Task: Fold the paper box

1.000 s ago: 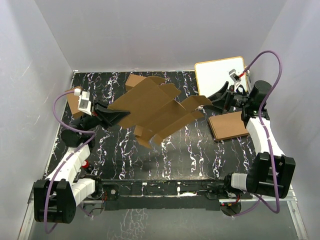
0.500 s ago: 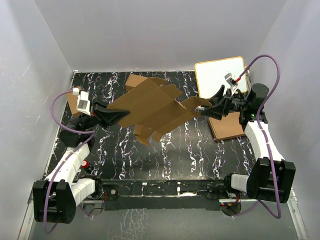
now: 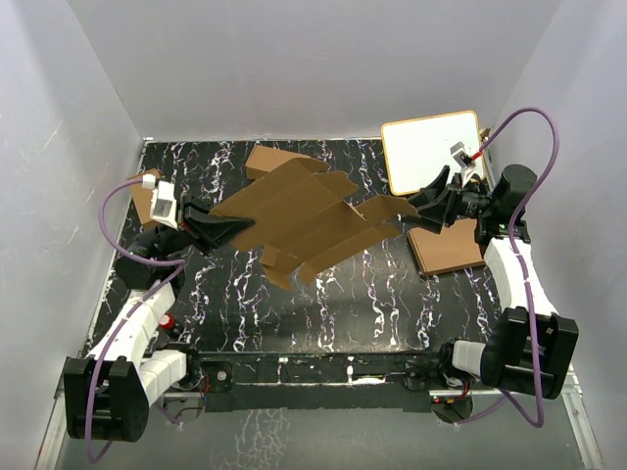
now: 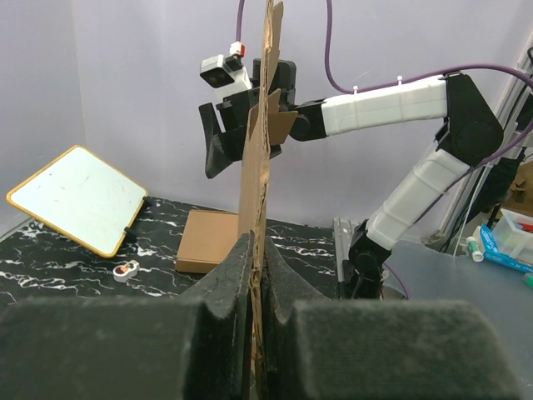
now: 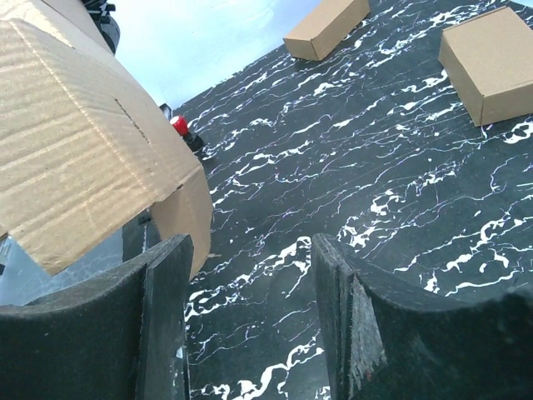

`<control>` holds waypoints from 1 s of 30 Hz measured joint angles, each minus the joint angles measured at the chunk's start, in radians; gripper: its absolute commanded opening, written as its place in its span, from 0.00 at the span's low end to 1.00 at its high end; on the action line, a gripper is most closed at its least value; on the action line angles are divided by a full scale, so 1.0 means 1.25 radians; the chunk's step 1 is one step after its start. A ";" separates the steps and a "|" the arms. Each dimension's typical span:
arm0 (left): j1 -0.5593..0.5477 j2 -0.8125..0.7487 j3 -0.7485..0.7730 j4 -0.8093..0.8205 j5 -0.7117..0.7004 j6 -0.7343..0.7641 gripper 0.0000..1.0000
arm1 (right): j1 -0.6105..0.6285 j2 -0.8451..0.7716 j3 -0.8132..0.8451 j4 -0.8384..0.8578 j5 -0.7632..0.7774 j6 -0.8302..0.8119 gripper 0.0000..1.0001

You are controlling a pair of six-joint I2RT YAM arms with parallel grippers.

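Left of the whiteboard [image 3: 431, 149], the paper box [image 3: 299, 217] hangs in the air as an open sheet, its far edge pinched by the left gripper [image 3: 227, 227]. The right gripper [image 3: 415, 207], jaws wide, holds nothing beside the nearest flap. The cardboard looks light and floppy, so it is best gripped near its creases.

Both the left arm [image 3: 137, 323] and the right arm [image 3: 516, 266] have boxy white shells between black joint housings. A purple cable [image 3: 116, 211] loops off each. Behind the jaws of the left gripper [image 3: 240, 225] sits a small white camera block [image 3: 163, 203]. The right gripper [image 3: 411, 209] has one too, with a red plug [image 3: 478, 149]. The fingers [image 5: 166, 325] are matte black, grainy wedges.
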 measured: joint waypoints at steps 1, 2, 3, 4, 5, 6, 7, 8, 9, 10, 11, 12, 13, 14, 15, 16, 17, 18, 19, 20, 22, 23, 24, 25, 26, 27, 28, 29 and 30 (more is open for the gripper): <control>0.000 0.000 0.000 0.001 0.000 -0.001 0.00 | 0.000 0.000 0.000 0.000 0.002 0.000 0.61; 0.000 0.000 0.000 0.003 0.000 -0.004 0.00 | 0.001 0.000 0.000 0.000 0.004 0.000 0.60; 0.000 0.000 0.000 0.005 0.000 -0.007 0.00 | 0.005 0.000 -0.001 0.001 0.004 0.000 0.59; 0.000 0.000 0.000 0.008 0.000 -0.008 0.00 | 0.009 0.000 -0.002 0.001 0.006 -0.002 0.58; 0.000 0.001 0.000 0.011 0.000 -0.010 0.00 | 0.015 0.000 -0.005 0.001 0.006 -0.004 0.57; 0.000 0.001 0.000 0.013 0.000 -0.012 0.00 | 0.024 0.000 -0.007 0.000 0.006 -0.006 0.57; 0.000 0.001 0.000 0.015 0.000 -0.013 0.00 | 0.035 0.000 -0.010 0.001 0.005 -0.008 0.57; 0.000 0.002 0.000 0.015 0.000 -0.013 0.00 | 0.045 -0.001 -0.013 0.000 0.002 -0.012 0.57; 0.000 0.002 0.000 0.015 0.000 -0.012 0.00 | 0.054 -0.001 -0.015 -0.002 -0.001 -0.020 0.57; 0.000 0.002 0.000 0.015 0.000 -0.012 0.00 | 0.062 -0.001 -0.017 -0.006 -0.003 -0.027 0.57; 0.000 0.002 0.000 0.014 0.000 -0.012 0.00 | 0.070 -0.002 -0.019 -0.010 -0.004 -0.036 0.58; 0.000 0.002 0.000 0.014 0.000 -0.011 0.00 | 0.077 -0.002 -0.020 -0.016 -0.005 -0.046 0.58; 0.000 0.002 0.002 0.013 0.000 -0.010 0.00 | 0.082 -0.003 -0.021 -0.022 -0.005 -0.054 0.58; 0.000 0.002 0.003 0.012 0.000 -0.009 0.00 | 0.085 -0.005 -0.021 -0.027 -0.006 -0.064 0.58; 0.000 0.002 0.005 0.011 -0.001 -0.009 0.00 | 0.088 -0.007 -0.021 -0.031 -0.006 -0.072 0.59; 0.000 0.002 0.006 0.011 -0.001 -0.008 0.00 | 0.090 -0.009 -0.021 -0.034 -0.006 -0.081 0.59; 0.000 0.002 0.007 0.011 -0.001 -0.006 0.00 | 0.093 -0.011 -0.021 -0.045 -0.006 -0.094 0.60; 0.000 0.002 0.007 0.009 -0.001 -0.005 0.00 | 0.095 -0.012 -0.021 -0.054 -0.006 -0.105 0.61; 0.000 0.002 0.007 0.007 -0.001 -0.002 0.00 | 0.097 -0.013 -0.021 -0.067 -0.006 -0.116 0.62; 0.000 0.002 0.007 0.003 -0.001 0.001 0.00 | 0.100 -0.013 -0.021 -0.076 -0.007 -0.126 0.62; 0.000 0.002 0.007 -0.005 -0.001 0.007 0.00 | 0.104 -0.013 -0.021 -0.093 -0.006 -0.141 0.63; 0.000 0.002 0.008 -0.008 -0.001 0.010 0.00 | 0.106 -0.013 -0.021 -0.099 -0.006 -0.148 0.64; 0.000 0.002 0.008 -0.012 -0.001 0.013 0.00 | 0.107 -0.013 -0.021 -0.105 -0.006 -0.153 0.64; 0.000 0.002 0.008 -0.015 -0.001 0.016 0.00 | 0.109 -0.013 -0.021 -0.110 -0.006 -0.155 0.64; 0.000 0.002 0.008 -0.019 -0.001 0.020 0.00 | 0.111 -0.013 -0.021 -0.114 -0.006 -0.159 0.64; 0.000 0.002 0.009 -0.023 0.000 0.023 0.00 | 0.112 -0.013 -0.021 -0.117 -0.006 -0.161 0.64; 0.000 0.002 0.009 -0.028 0.000 0.028 0.00 | 0.114 -0.013 -0.021 -0.119 -0.006 -0.164 0.64; 0.000 0.002 0.009 -0.033 0.000 0.033 0.00 | 0.115 -0.013 -0.021 -0.120 -0.006 -0.167 0.64; 0.000 0.002 0.011 -0.039 0.000 0.039 0.00 | 0.115 -0.013 -0.021 -0.121 -0.006 -0.169 0.64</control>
